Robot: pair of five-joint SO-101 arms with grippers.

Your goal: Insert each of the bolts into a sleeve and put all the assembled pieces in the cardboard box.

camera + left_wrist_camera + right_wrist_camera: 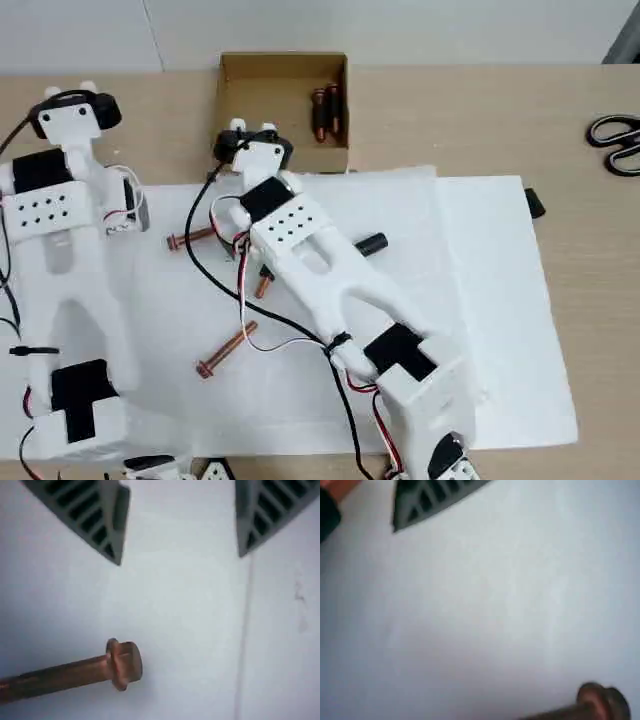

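l gripper [180, 557] released, jaws wide apart w/ nothing btwn them, hanging over the white sheet [470, 300]. a copper bolt [75, 672] lies flat on the sheet near its tips, not touching them, head end toward the gap. in high view it lies just beside the l arm [60, 230], on the side facing the r arm [300, 240]

r arm stretches across the sheet toward the cardboard box [265, 110]. r gripper [430, 500]: can't tell if clenched or released. a bolt head [601, 700] shows on the sheet near it

two assembled pieces [325, 112] lie side by side inside the box, against its right wall. 2nd bolt [227, 350] lies loose on the sheet btwn the arms, nearer the bases. 3rd bolt [263, 285] sits partly under the r arm. black sleeve [372, 244] lies on the sheet just beside the r arm, empty

scissors [615, 140] on the bare table [450, 120], well apart from everything, and a small black item [535, 203] at the sheet's right edge
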